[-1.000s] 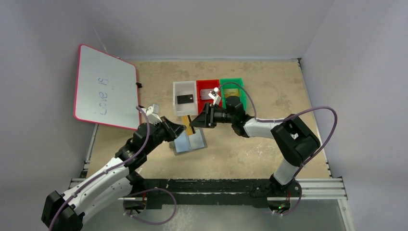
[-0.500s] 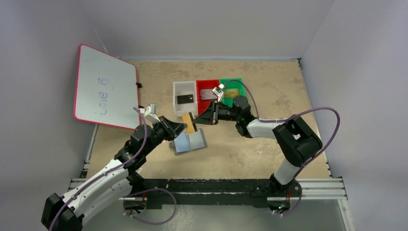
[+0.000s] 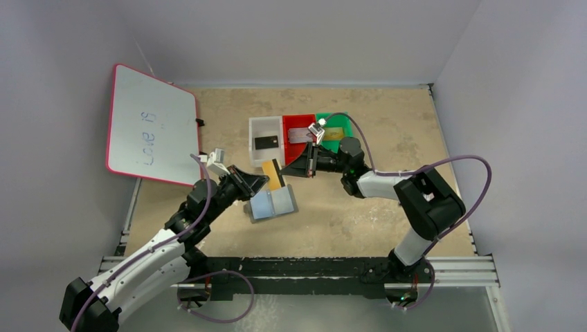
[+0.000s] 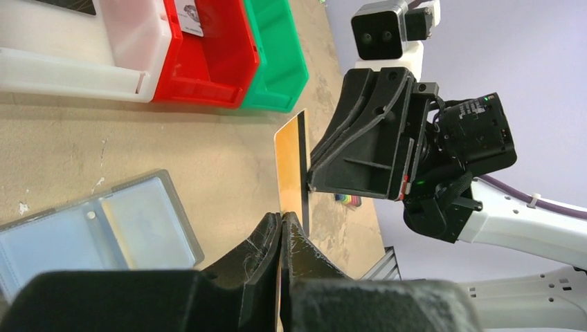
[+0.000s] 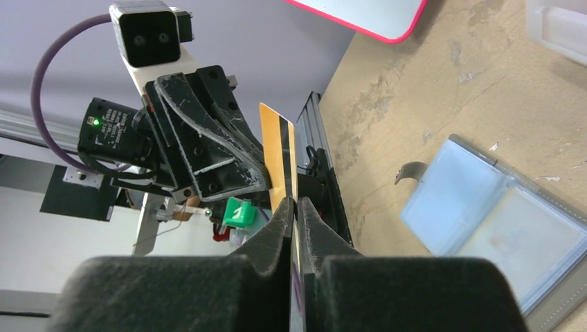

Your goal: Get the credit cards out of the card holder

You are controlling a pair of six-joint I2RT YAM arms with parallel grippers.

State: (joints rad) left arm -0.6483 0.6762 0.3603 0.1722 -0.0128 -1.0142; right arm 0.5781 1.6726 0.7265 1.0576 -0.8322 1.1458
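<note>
The tan bench (image 3: 387,124) carries a pink-rimmed whiteboard (image 3: 152,124) propped at its left edge. At the far middle stand three bins in a row: a white tray (image 3: 266,128), a red tray (image 3: 297,123) and a green tray (image 3: 340,119).

Nearer the arms, the card holder (image 3: 272,203) lies opened flat on the bench with its shiny bluish pockets facing up. From here they look emptied, though a thin card inside could be hidden.

A black credit card (image 3: 266,142) rests in the white tray. What appears to be the silvery-grey credit card (image 3: 299,135) lies in the red one.

The gold-yellow credit card (image 3: 275,176) is off the bench, held on edge in the air between the two arms, above and just beyond the holder. The left pincer (image 4: 282,220) is pressed together on one end of it. The right pincer (image 5: 296,205) is nipped shut on the opposite end.

The card should handle as very light, stiff yet springy, and slick on both faces, so a pinch on a bare corner could let it pivot or slip. The better hold is across the flat faces, well in from a short edge. One pincer should let go only once the other has that firm bite.
</note>
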